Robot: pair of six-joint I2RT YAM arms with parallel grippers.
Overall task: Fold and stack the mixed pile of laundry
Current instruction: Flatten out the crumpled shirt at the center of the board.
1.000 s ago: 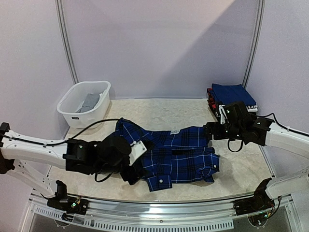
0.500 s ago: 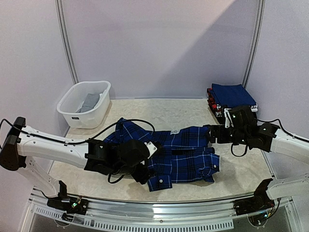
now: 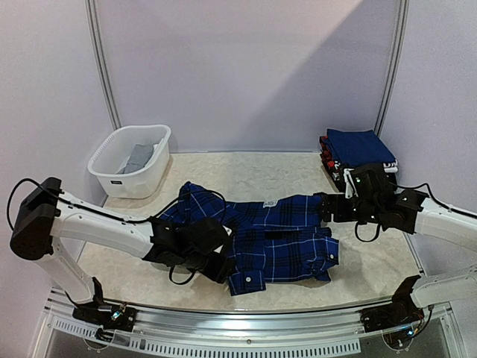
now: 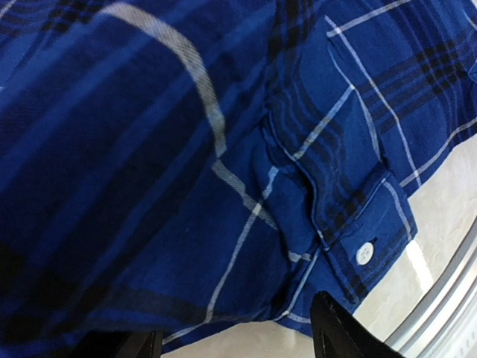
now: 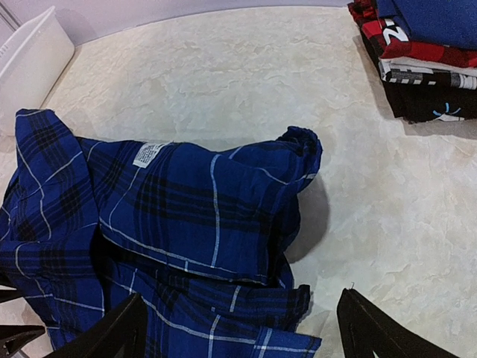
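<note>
The plaid shirt (image 3: 276, 239) lies spread mid-counter (image 3: 246, 175). Your left hand (image 4: 242, 343) is partly open at the buttoned cuff (image 4: 365, 250), holding nothing. Your right hand (image 5: 238, 328) hovers wide open and empty at the shirt's right end. Pinch only the cuff layer, then fold inward.

Soft even light; plaid shirt (image 4: 149, 186) blurs in left wrist view.

Grey garment (image 3: 139, 158), half-hidden in basket (image 3: 123, 181)

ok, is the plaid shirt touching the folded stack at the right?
Apart. The right wrist view shows bare tabletop between the plaid shirt and the folded stack.
</note>
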